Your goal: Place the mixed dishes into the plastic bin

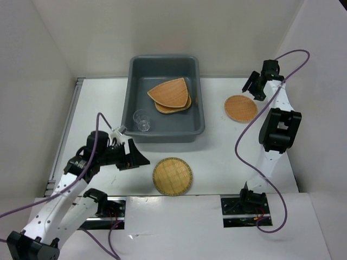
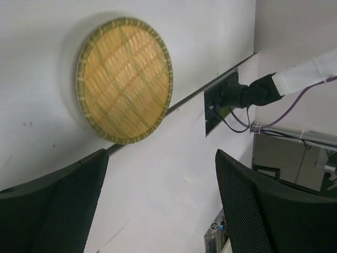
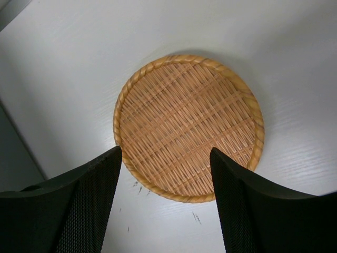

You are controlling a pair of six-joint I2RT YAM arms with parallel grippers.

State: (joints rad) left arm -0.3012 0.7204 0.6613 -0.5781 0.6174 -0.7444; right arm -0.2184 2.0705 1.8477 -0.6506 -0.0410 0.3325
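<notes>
Partly open, the right gripper (image 3: 164, 155) is hovering over the round tan woven bamboo plate (image 3: 188, 121) at two o'clock; closing, it could skid off the flat rim.

The left arm (image 1: 57, 203) wears white link shells between black joint housings. The right arm (image 1: 268, 160) matches it, its white links broken by a chunky black elbow block (image 1: 279, 130). A purple cable (image 1: 237, 145) loops beside each arm, down to a black base (image 1: 252, 197) at the near edge of the desk (image 1: 217, 162). The left fingers (image 2: 52, 211) and right fingers (image 3: 68, 211) are broad matte-black plates with a fine dimpled mesh texture and curved edges.
</notes>
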